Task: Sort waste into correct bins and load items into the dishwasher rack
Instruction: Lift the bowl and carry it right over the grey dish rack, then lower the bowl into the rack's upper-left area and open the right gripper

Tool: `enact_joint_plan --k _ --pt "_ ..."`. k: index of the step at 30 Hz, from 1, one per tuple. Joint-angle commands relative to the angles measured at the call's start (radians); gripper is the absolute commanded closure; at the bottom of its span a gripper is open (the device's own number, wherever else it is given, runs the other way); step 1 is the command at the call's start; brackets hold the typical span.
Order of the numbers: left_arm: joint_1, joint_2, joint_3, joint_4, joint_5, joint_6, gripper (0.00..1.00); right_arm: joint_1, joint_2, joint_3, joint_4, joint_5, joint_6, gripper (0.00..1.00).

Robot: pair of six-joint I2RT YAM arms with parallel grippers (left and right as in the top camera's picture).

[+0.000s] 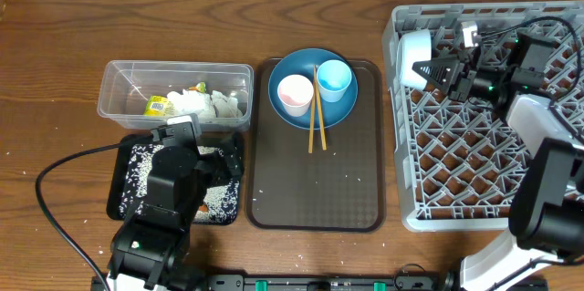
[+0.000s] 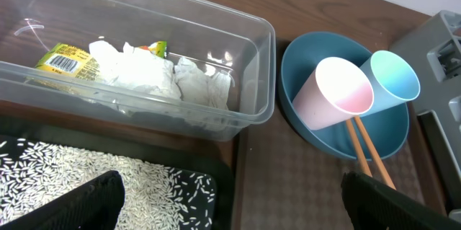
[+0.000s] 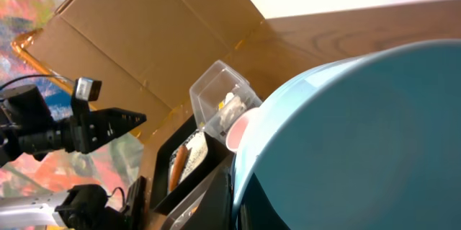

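Observation:
My right gripper (image 1: 431, 70) is shut on the rim of the white bowl (image 1: 413, 56), which it holds on edge over the far left corner of the dishwasher rack (image 1: 484, 154). The bowl (image 3: 360, 136) fills the right wrist view, with the gripper (image 3: 238, 205) pinching its rim. My left gripper (image 2: 234, 212) is open and holds nothing, above the black tray (image 1: 123, 191) strewn with rice (image 2: 86, 172). A carrot (image 3: 178, 166) lies in that tray. The clear tub (image 1: 178, 74) holds the snack wrapper (image 2: 63, 60) and tissue (image 2: 144, 75). The blue plate (image 1: 301, 113) carries the pink-inside cup (image 1: 294, 94), light blue cup (image 1: 335, 77) and chopsticks (image 1: 318, 122).
The plate stands at the far end of a brown serving tray (image 1: 315, 186) between the bins and the rack. A black cable (image 1: 55, 209) loops over the table at the front left. Cardboard (image 3: 151, 42) stands beyond the table.

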Motion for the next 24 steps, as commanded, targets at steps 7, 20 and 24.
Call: enact_joint_plan --k 7,20,24 --pt "0.004 -0.001 0.013 0.001 -0.012 0.009 0.02 -0.051 0.079 0.018 -0.01 0.006 0.035 0.99" --pt "0.004 -0.001 0.013 0.001 -0.012 0.009 0.02 -0.143 0.079 0.018 -0.154 0.134 0.063 0.92" --pt "0.004 -0.001 0.013 0.0 -0.012 0.009 0.02 -0.188 0.079 0.018 -0.229 0.203 0.062 0.77"
